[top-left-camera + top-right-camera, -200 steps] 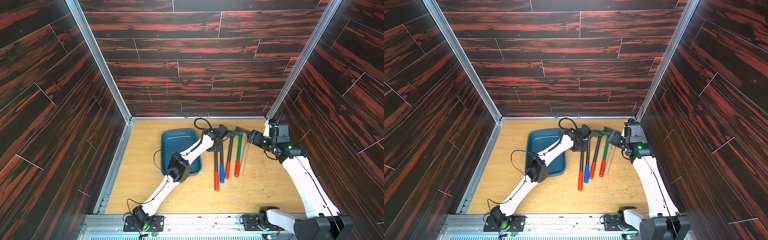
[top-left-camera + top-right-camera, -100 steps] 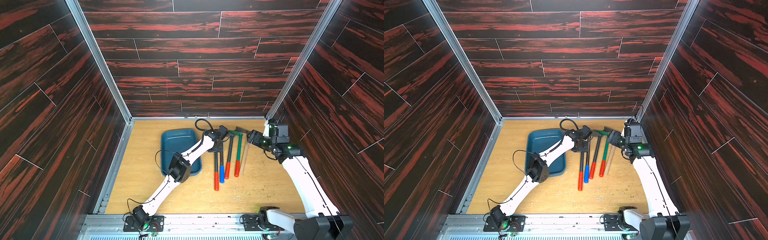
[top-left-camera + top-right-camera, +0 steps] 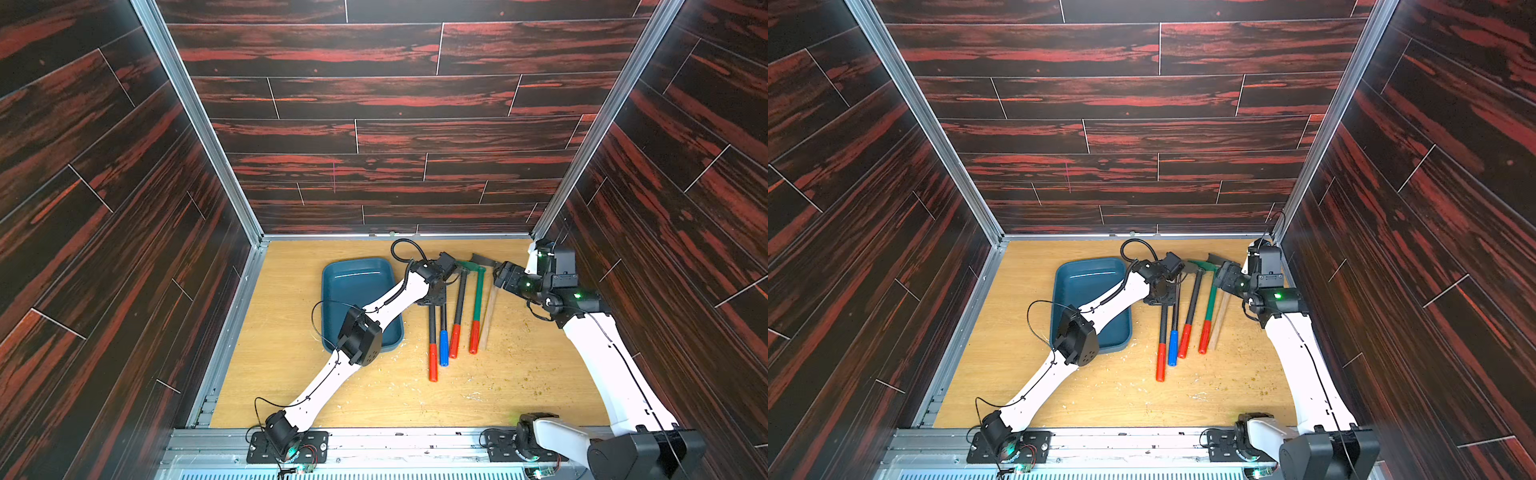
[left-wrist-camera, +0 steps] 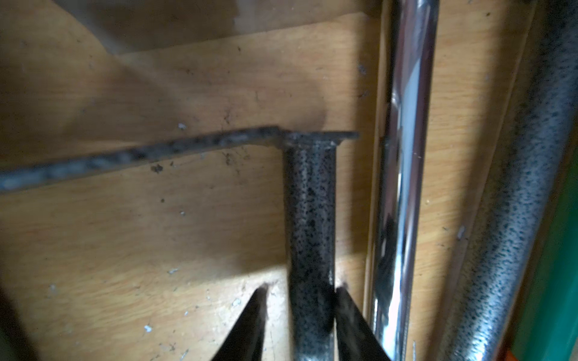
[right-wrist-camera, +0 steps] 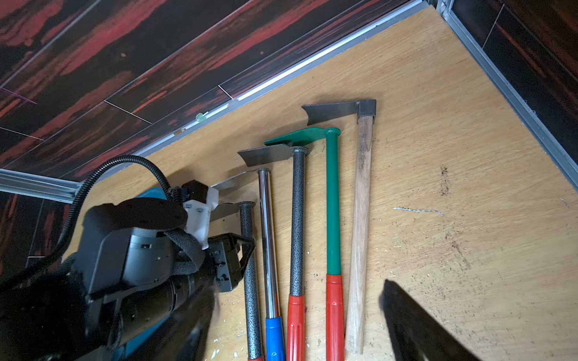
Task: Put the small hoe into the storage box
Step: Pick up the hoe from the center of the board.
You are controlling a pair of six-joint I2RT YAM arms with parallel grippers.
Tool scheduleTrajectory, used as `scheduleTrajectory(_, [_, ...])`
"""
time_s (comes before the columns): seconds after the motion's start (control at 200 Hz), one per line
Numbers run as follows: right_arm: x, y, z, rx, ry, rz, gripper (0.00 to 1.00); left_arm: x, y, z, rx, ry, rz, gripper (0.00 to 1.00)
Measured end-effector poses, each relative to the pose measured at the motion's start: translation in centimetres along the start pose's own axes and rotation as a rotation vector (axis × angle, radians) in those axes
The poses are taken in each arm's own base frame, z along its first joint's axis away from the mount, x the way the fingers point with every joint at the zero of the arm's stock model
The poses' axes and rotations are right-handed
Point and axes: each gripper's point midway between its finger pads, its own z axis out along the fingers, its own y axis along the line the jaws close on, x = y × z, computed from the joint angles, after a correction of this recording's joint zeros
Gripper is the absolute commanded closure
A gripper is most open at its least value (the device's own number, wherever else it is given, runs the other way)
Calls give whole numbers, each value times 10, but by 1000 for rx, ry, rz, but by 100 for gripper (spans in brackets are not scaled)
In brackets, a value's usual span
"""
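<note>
small hoe point(image 3: 432, 332), speckled shaft with red grip, lies flat on the table point(image 3: 374, 395) just beside the storage box point(image 3: 353, 262), not in it. left gripper point(image 4: 301, 290) fingers straddle its shaft near the head: one touching, the other maybe a sliver off, can't tell if clamped. right gripper point(image 3: 500, 277) fingers spread wide, near the wooden-handled hoe point(image 3: 488, 316).

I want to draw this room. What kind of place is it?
Probably a robot test booth: a white left arm and right arm fixed to a metal rail, panel walls all round, hoes beside a blue storage box.
</note>
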Motion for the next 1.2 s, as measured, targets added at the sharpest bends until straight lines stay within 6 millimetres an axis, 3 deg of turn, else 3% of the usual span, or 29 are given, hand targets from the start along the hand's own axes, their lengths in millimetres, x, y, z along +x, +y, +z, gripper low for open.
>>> scheduleTrajectory(0.085, [0,0,-1,-1,-1,0,13,0,1,0,-4,-2,2,69])
scheduleTrajectory(0.521, [1,-2,-1,-1,0,3,13,-5,8,2,-20,-10,-3,69])
scheduleTrajectory(0.852, [2,-1,-1,-5,2,5,13,-2,14,15,-35,6,-7,69])
scheduleTrajectory(1.197, [1,-2,-1,-6,2,7,13,-3,14,17,-31,3,1,85])
